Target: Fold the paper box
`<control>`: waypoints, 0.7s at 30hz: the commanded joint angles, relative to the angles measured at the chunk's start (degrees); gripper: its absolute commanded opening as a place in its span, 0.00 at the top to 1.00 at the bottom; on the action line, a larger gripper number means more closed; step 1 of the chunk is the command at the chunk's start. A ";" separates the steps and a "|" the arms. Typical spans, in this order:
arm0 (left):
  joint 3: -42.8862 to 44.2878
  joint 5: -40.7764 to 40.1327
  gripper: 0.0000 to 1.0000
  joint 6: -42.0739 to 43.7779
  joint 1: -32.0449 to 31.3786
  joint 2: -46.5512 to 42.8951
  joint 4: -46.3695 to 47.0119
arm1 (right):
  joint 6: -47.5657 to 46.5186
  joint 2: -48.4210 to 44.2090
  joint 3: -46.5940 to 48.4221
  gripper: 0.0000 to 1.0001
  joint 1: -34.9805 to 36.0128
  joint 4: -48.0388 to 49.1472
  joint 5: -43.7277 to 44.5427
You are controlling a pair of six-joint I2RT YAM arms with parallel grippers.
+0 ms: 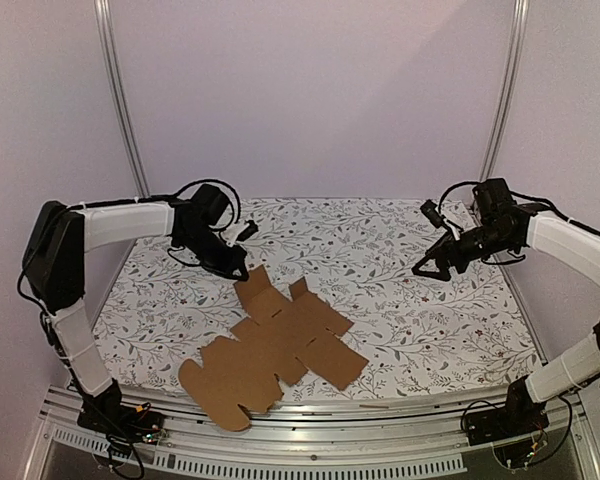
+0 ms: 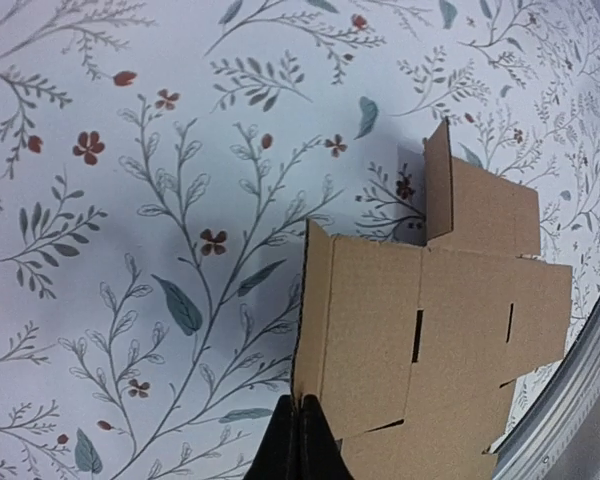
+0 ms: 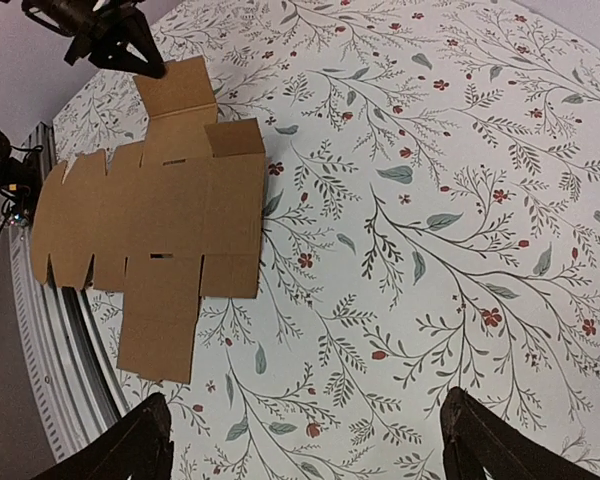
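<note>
We see paper box (image 1: 280, 345): brown kraft cardboard, matt, unprinted, creased. We note table cover (image 1: 410, 250): smooth, floral-printed, matt. Front rail (image 1: 320, 435): ribbed, shiny metal.

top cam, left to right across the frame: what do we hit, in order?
Left arm's black elbow joint → flat brown kraft cardboard paper box → black right gripper, open → right arm's white forearm link.

Reaches left arm (image 1: 120, 222) forward, left gripper (image 1: 232, 266) low, jaws pressed together. Holds right arm (image 1: 570, 245) bent inward, right gripper (image 1: 423, 268) raised, fingers (image 3: 130, 445) spread wide.
</note>
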 commanded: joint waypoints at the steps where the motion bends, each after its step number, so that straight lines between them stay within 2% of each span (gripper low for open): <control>1: -4.72 -1.20 1.00 -0.47 -5.68 -9.91 6.59 | 5.26 5.63 5.83 0.09 1.32 -3.55 -3.21; 6: -14.32 -3.41 1.00 -2.68 -10.36 -22.88 17.46 | 6.25 13.78 11.69 0.11 1.82 -8.51 -9.05; 11: -24.58 -4.85 1.00 -4.88 -11.79 -34.81 29.28 | 6.02 17.53 12.13 0.11 3.68 -9.43 -15.47; 18: -28.46 -8.03 1.00 -5.72 -11.84 -39.73 33.73 | 5.61 18.41 12.01 0.11 8.78 -9.60 -16.38; 21: -28.56 -7.96 1.00 -6.14 -11.92 -39.45 34.13 | 6.33 19.58 13.19 0.15 9.26 -9.13 -17.62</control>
